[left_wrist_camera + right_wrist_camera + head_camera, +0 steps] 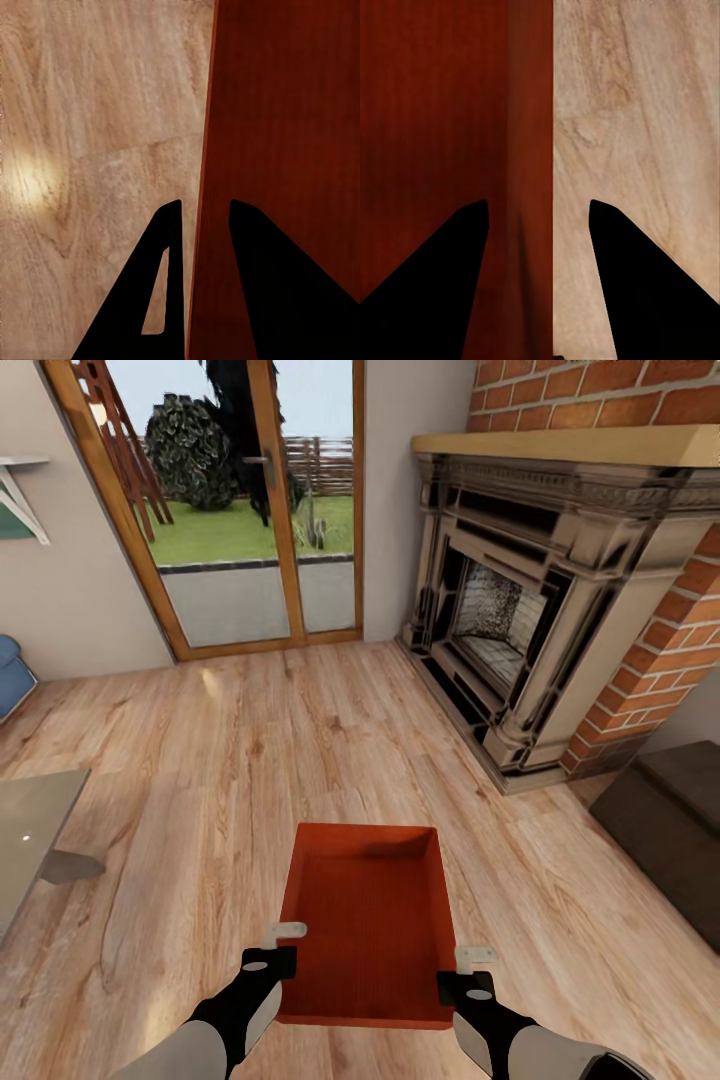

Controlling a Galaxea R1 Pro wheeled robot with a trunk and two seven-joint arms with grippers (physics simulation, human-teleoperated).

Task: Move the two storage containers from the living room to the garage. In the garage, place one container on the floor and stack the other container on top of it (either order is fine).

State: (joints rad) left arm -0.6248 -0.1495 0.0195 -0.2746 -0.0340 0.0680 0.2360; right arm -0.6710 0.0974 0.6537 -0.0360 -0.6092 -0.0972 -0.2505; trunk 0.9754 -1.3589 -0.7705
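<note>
Both hands, left hand (284,946) and right hand (462,973), are straddling the bin (365,925) walls, not yet squeezing; they should be pinching evenly.

No text, label, brand, number or sign can be read on anything here; every surface in all 3 views is unmarked.

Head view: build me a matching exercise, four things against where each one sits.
Things:
1. storage container
2. fireplace
3. glass door
4. left gripper

Places:
A. at the container's left wall
B. right, against the brick wall
C. back wall, garden behind it
D. on the wood floor between both grippers

Pairs: 1-D, 2-B, 3-C, 4-A
</note>
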